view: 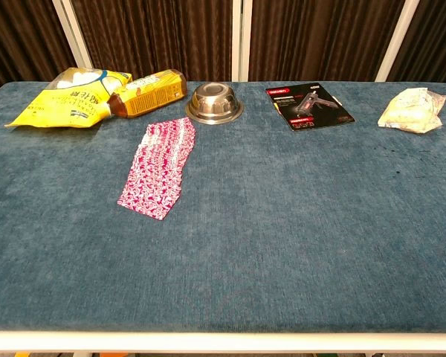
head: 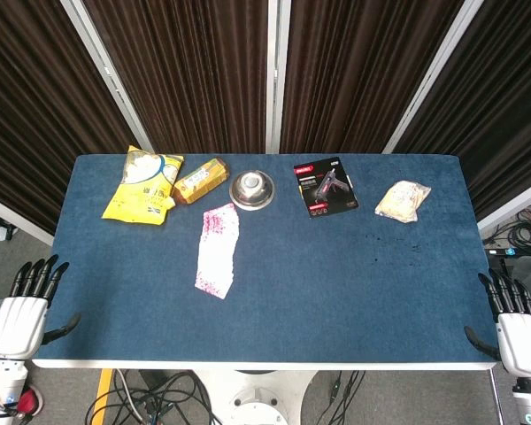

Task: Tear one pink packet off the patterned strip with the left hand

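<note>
The pink patterned strip of packets point(head: 217, 250) lies flat on the blue table point(head: 336, 283), left of centre, running away from the front edge; the chest view shows the strip point(view: 159, 169) in full. My left hand point(head: 25, 310) hangs beside the table's front left corner, fingers apart and holding nothing, far from the strip. At the front right corner, off the table edge, my right hand point(head: 517, 326) is likewise spread with nothing in it. Neither hand appears in the chest view.
Along the back stand a yellow snack bag point(head: 143, 184), a yellow-labelled tea bottle on its side, an upturned steel bowl point(head: 251, 189), a black glue-gun card point(head: 326, 187) and a pale wrapped bag point(head: 403, 200). Dark curtains hang behind.
</note>
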`<state>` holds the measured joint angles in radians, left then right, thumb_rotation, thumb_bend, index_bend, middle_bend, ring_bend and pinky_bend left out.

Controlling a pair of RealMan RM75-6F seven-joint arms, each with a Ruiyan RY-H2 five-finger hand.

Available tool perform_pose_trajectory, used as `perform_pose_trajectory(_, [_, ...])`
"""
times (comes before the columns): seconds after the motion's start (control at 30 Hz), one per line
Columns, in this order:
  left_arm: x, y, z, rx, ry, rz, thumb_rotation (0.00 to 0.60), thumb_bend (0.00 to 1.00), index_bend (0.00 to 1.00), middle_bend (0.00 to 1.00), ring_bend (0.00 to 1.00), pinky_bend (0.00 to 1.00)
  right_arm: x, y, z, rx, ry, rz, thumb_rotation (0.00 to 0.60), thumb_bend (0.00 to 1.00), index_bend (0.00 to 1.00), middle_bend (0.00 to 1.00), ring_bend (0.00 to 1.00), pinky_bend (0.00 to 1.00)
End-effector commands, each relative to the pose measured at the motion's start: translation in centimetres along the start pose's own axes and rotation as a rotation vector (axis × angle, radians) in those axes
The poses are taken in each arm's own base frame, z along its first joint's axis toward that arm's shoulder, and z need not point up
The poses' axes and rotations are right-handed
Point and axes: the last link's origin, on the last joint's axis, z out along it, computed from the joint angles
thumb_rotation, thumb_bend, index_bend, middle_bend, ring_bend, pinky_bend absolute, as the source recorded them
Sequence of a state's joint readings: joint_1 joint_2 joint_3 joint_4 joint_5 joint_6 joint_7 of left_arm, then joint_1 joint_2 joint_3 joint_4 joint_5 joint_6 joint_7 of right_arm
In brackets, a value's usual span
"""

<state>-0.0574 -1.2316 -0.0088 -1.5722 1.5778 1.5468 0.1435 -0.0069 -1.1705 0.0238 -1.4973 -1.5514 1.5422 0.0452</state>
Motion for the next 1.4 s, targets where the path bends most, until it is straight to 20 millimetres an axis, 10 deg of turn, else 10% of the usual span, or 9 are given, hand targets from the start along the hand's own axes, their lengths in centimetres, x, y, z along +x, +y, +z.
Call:
perform_pose_trajectory(0.03, [0.0,0.1,0.1,-0.001,-0.002,0.000,0.513,0.23,0.09,0.00,0.00,0.01,0.0,0.0,0.0,-0.001,0.001,0.000,0.600,0.15,0.00,0.00,0.00,0.00])
perform_pose_trajectory(1.13, [-0.2,1.6,1.3,-0.052,0.003,-0.016,0.600,0.23,0.09,0.06,0.02,0.07,0.8,0.1,0.3,0.005,0.012,-0.004,0.600,0.15,0.00,0.00,0.00,0.00])
perform_pose_trajectory(1.4, [-1.5,3.7,2.5,-0.099,-0.078,-0.054,0.600,0.29,0.08,0.84,0.89,0.91,1.0,-0.4,0.6,0.013,0.007,-0.011,0.600,0.15,0.00,0.00,0.00,0.00])
